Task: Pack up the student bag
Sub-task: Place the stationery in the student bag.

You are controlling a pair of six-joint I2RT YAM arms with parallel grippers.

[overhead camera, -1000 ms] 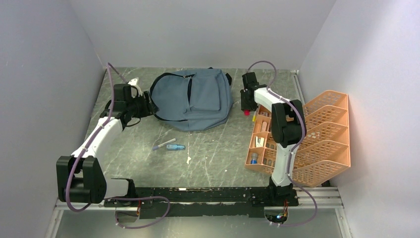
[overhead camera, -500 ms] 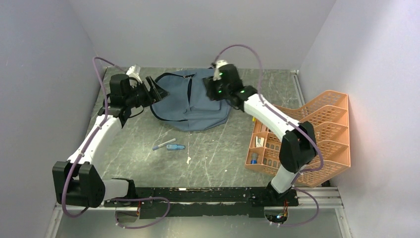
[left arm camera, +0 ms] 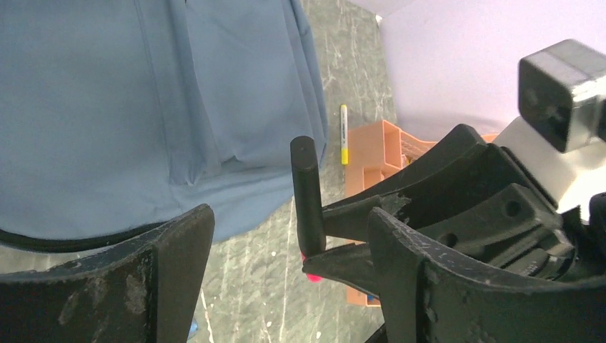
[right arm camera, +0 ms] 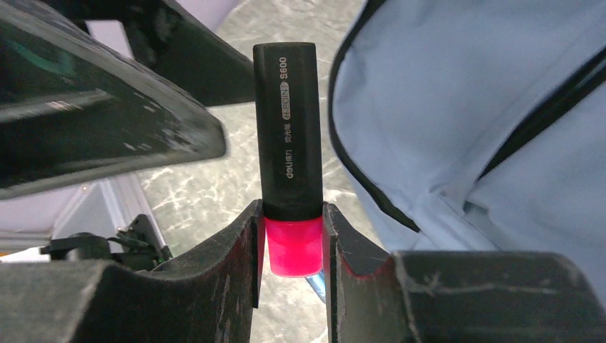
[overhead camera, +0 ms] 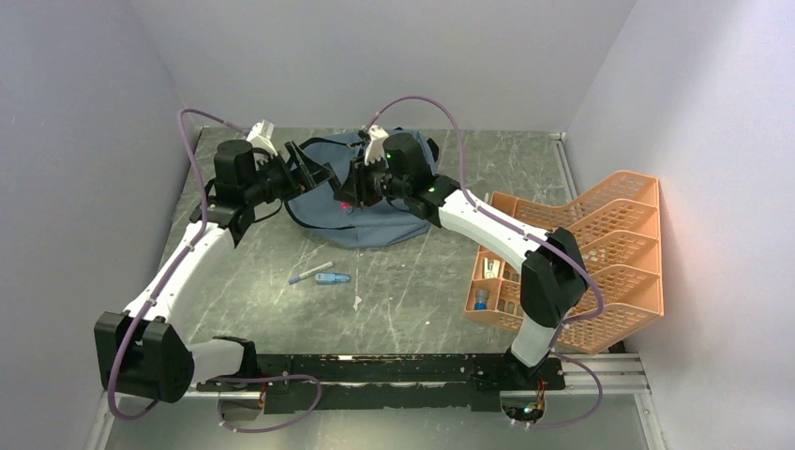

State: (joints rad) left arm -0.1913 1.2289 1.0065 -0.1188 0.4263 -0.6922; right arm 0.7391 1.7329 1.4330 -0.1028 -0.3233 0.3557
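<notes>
Here, a highlighter is hanging between two grippers

The right gripper (right arm camera: 291,239) is pinching a pink highlighter (right arm camera: 288,128) by its pink cap, with the black barrel pointing away from the jaws. It is hovering over the left part of the student bag (overhead camera: 398,211), which is lying at the far middle of the marbled table (overhead camera: 412,300). The left gripper (overhead camera: 314,169) is facing it from the bag's left edge. Its jaws are spread wide but closing, and in the left wrist view the barrel is showing between the fingers, touching neither. An orange mesh tray organiser (overhead camera: 619,253) is sitting on the right, with a yellow marker (left arm camera: 344,136) lying between it and the bag. Nearer the arms, a pen (overhead camera: 309,274) and a small blue item (overhead camera: 333,278) are lying on the table.
</notes>
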